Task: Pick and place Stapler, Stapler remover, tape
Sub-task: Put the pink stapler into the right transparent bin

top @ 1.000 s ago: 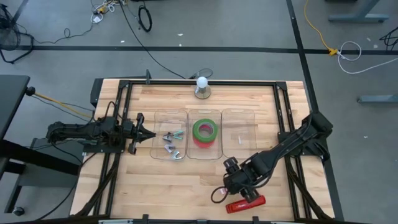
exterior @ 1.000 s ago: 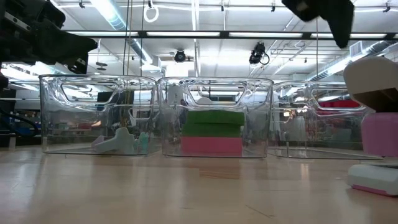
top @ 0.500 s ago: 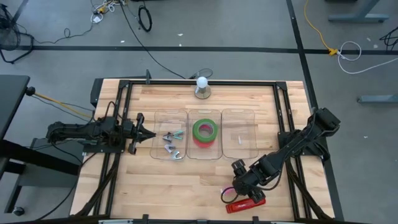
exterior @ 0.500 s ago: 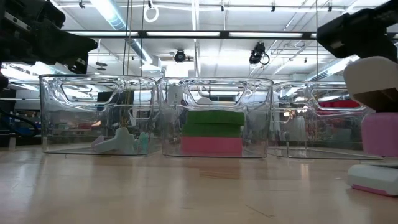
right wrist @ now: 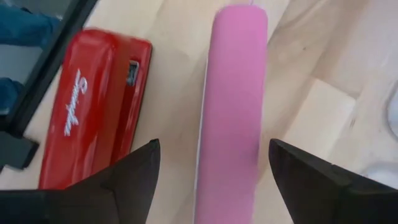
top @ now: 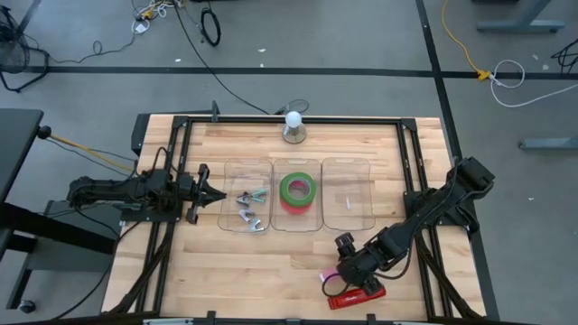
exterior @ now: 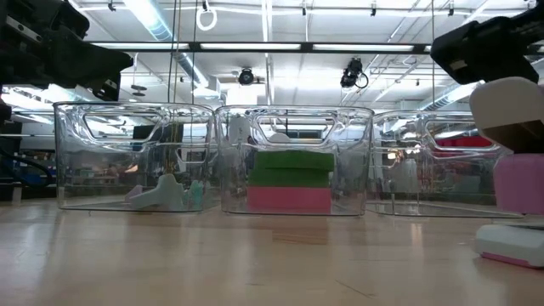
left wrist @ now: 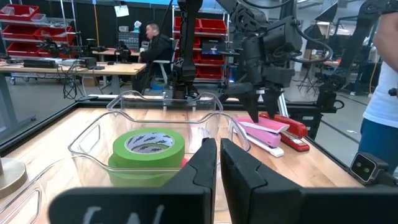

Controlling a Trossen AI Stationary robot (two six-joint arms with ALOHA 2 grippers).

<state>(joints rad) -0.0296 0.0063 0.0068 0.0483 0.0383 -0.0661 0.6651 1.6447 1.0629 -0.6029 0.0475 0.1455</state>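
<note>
A pink stapler point(right wrist: 233, 106) lies on the table near the front edge, with a red stapler point(right wrist: 93, 118) beside it on the near side point(top: 357, 297). My right gripper point(right wrist: 213, 144) is open just above the pink stapler, one finger on either side of it, and touches nothing. The green tape point(top: 298, 190) lies flat on a roll of pink tape in the middle clear bin. Stapler removers point(top: 248, 206) lie in the left bin. My left gripper point(top: 219, 195) is shut and waits to the left of the left bin.
Three clear bins stand in a row mid-table; the right one point(top: 348, 206) holds nothing that I can see. A white ball on a round grey base point(top: 293, 127) stands at the far edge. A black frame point(top: 424, 262) runs round the table. People show in the room behind.
My right gripper has gone toward the table's right and near edges and come down over the pink stapler, staying open. Both staplers lie where they were.
</note>
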